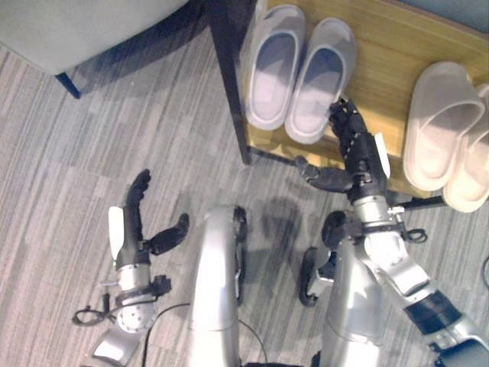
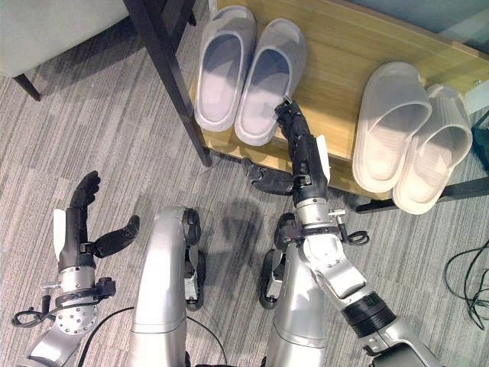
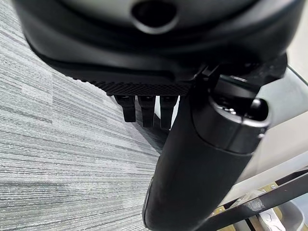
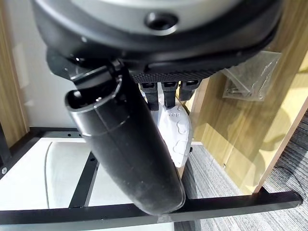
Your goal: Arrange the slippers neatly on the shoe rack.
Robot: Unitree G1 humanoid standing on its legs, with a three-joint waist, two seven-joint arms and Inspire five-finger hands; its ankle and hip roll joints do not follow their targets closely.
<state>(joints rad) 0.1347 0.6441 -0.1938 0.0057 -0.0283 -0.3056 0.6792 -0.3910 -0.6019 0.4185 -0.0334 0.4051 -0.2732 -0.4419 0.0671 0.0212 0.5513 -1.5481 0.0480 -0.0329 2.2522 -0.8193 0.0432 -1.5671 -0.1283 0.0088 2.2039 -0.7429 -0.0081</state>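
Two pale lavender slippers lie side by side on the wooden shoe rack point(image 1: 382, 61): the left slipper point(image 1: 273, 65) and the right slipper point(image 1: 321, 80). A pair of cream slippers point(image 1: 443, 126) rests further right on the same shelf. My right hand point(image 1: 359, 157) reaches over the rack's front edge with straight fingers, its fingertips point(image 1: 340, 111) at the right side of the right lavender slipper point(image 4: 175, 134). Its thumb point(image 1: 325, 177) sticks out to the side. My left hand point(image 1: 137, 229) hangs open over the carpet at the lower left, holding nothing.
A black metal rack leg point(image 1: 229, 84) stands left of the lavender pair. A grey upholstered seat point(image 1: 84, 30) fills the upper left. Striped grey carpet point(image 1: 92, 153) covers the floor. A black cable point(image 2: 466, 283) loops on the carpet at far right.
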